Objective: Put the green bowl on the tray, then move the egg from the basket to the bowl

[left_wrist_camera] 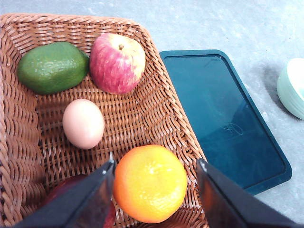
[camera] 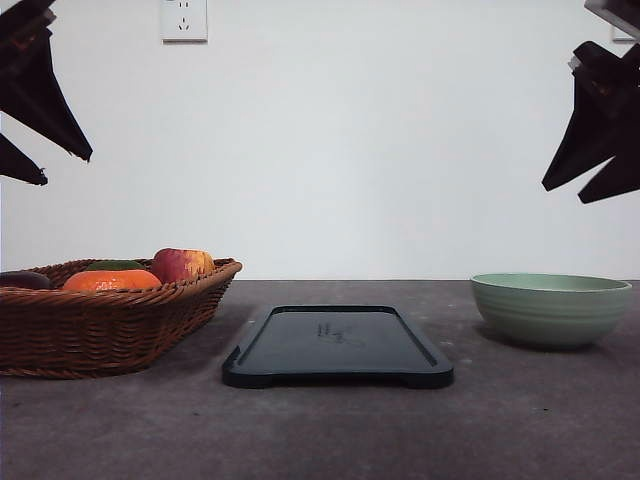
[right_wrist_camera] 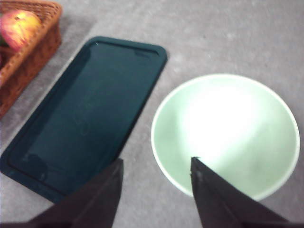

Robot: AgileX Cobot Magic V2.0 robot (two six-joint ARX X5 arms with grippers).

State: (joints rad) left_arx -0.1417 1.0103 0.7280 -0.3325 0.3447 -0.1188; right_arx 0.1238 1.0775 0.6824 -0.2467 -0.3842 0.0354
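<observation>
Tray [camera: 338, 345] sits bare mid-table; green bowl [camera: 550, 309] rests on the table right of it, well apart. Basket [camera: 100, 315] lies left of tray, holding the egg [left_wrist_camera: 83, 123] beside apple [left_wrist_camera: 117, 63], avocado [left_wrist_camera: 52, 67] and orange [left_wrist_camera: 150, 183]. Left gripper [left_wrist_camera: 156, 167] hangs above basket, right gripper [right_wrist_camera: 156, 169] above bowl's near rim, both spread wide, holding nothing.

Bright even light; fairly clear right wrist view.

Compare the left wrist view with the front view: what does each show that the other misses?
Left wrist: the egg lying among the fruit in the basket. Front: the wall socket and the right gripper, raised, open. Both: basket, empty tray, green bowl on the table beside the tray, apple.
</observation>
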